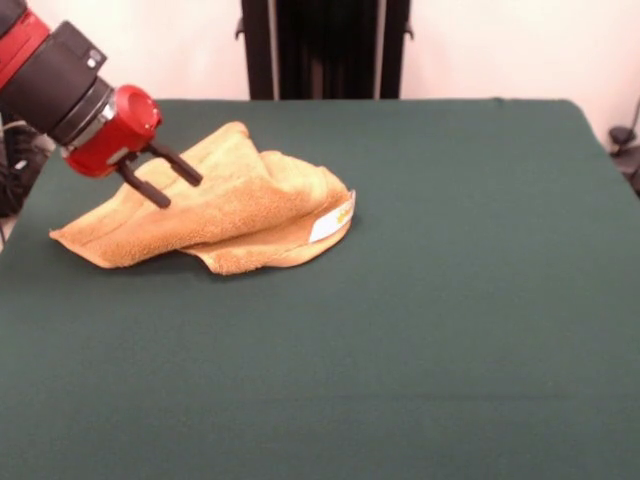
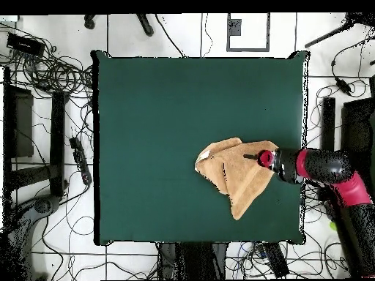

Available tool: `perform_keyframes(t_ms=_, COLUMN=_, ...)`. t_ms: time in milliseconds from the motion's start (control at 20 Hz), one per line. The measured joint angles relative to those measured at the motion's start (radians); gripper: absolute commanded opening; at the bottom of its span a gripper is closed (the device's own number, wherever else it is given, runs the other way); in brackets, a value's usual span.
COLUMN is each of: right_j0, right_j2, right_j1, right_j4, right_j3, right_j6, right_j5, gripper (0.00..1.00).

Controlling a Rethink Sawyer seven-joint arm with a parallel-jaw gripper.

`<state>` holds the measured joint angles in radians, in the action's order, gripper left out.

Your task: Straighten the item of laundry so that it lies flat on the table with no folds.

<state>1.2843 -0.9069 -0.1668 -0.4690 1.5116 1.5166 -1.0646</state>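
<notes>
The item of laundry (image 1: 230, 205), an orange-tan towel, lies folded over itself in a rumpled heap at the left of the green table (image 1: 450, 300). A white tag (image 1: 330, 222) shows at its right edge. My gripper (image 1: 180, 192) comes in from the upper left, tilted down over the towel's raised fold, open with nothing between its black fingers (image 1: 175, 163). From overhead the towel (image 2: 234, 179) sits at the table's (image 2: 146, 146) right side, with the gripper (image 2: 250, 156) over its right part.
The towel lies close to one side edge of the table, and broad green surface stretches away on its other side. Cables (image 2: 51, 73) and dark equipment (image 2: 18, 124) lie on the floor around the table.
</notes>
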Motion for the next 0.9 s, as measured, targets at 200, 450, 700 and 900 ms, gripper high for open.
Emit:
perform_keyframes(t_ms=200, right_j0=0.0, right_j2=0.0, right_j1=-0.003, right_j4=0.0, right_j3=-0.022, right_j6=-0.014, right_j5=-0.07, gripper=1.0)
perform_keyframes(t_ms=450, right_j0=0.0, right_j2=0.0, right_j1=-0.03, right_j4=-0.001, right_j3=-0.048, right_j6=-0.014, right_j5=-0.169, gripper=1.0)
perform_keyframes(t_ms=700, right_j0=0.0, right_j2=0.0, right_j1=-0.056, right_j4=-0.008, right_j3=-0.083, right_j6=-0.014, right_j5=-0.212, gripper=1.0)
perform_keyframes(t_ms=900, right_j0=0.0, right_j2=0.0, right_j1=-0.056, right_j4=-0.031, right_j3=-0.113, right_j6=-0.014, right_j5=-0.211, gripper=1.0)
